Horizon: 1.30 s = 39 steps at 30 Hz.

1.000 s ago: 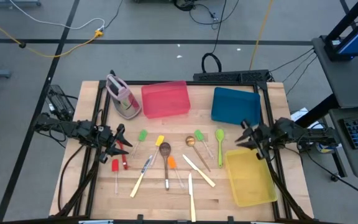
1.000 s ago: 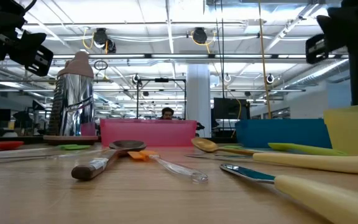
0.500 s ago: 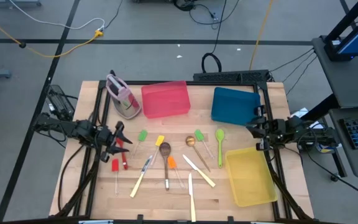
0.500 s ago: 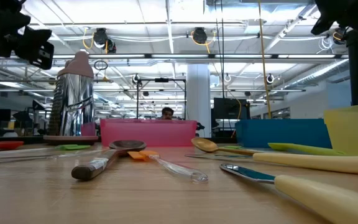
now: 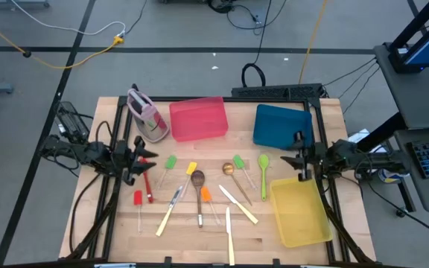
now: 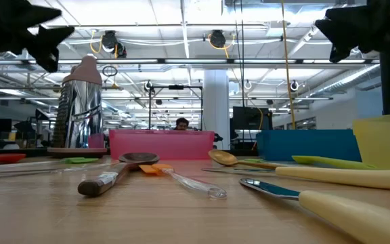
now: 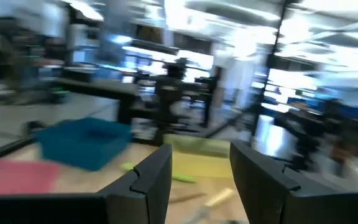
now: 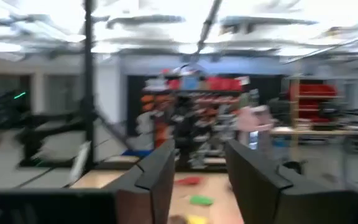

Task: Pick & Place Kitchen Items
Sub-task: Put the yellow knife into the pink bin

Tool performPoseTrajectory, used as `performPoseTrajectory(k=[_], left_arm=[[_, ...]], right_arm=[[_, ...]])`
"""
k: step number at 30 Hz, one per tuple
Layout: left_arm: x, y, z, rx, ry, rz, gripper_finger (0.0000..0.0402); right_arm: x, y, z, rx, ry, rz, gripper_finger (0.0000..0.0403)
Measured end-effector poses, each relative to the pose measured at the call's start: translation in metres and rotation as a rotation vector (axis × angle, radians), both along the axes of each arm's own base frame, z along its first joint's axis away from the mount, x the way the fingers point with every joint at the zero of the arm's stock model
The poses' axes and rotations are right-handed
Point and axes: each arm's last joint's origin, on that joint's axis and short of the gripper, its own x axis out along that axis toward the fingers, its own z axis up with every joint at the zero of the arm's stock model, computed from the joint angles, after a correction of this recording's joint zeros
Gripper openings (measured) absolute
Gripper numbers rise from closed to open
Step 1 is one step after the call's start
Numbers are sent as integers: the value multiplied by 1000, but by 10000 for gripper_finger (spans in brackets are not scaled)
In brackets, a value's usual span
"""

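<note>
Both end effectors hover empty with fingers spread: the left end effector (image 5: pixel 135 158) at the worktop's (image 5: pixel 192 242) left edge, the right end effector (image 5: pixel 301 159) between blue tray (image 5: pixel 280 125) and yellow tray (image 5: pixel 298 212); utensils (image 5: pixel 199 190) fill the middle.

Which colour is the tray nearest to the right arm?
Yellow tray; the high view shows it best.

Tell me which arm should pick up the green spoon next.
Right. The right gripper hovers open just beside the green spoon and the yellow tray; the left gripper is across the table near the red utensils.
</note>
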Motion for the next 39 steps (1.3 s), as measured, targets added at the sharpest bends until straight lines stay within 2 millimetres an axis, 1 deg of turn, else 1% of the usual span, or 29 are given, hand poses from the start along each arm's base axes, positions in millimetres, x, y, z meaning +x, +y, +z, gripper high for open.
performPoseTrajectory(k=[3,6,10,13,15,18,22,27,30,34,36,39], left_arm=[[0,3,1,-4,-1,103,168],[3,4,-1,-62,22,141,168],[10,2,-1,-58,71,153,168],[18,0,11,-54,116,156,168],[25,-2,23,-41,151,159,168],[40,-6,44,-26,241,162,168],[65,-13,69,-44,410,171,168],[98,-24,89,-65,671,201,168],[114,-32,92,-107,834,196,168],[134,-47,93,-262,992,150,168],[143,-55,91,-340,1055,121,168],[154,-67,80,-433,1143,89,168]], right_arm=[[2,-3,1,60,-8,-77,159],[6,-3,2,65,-9,-73,164],[12,-3,4,96,-29,-63,161],[18,-2,4,112,-43,-56,156],[22,-2,4,137,-50,-45,156],[28,-2,1,176,-31,-31,156],[36,-2,-4,219,4,-16,157],[40,1,-8,218,28,-2,157],[41,3,-9,214,42,11,156],[42,6,-10,202,52,28,153],[42,7,-10,198,52,33,154],[42,7,-10,198,53,34,154]])
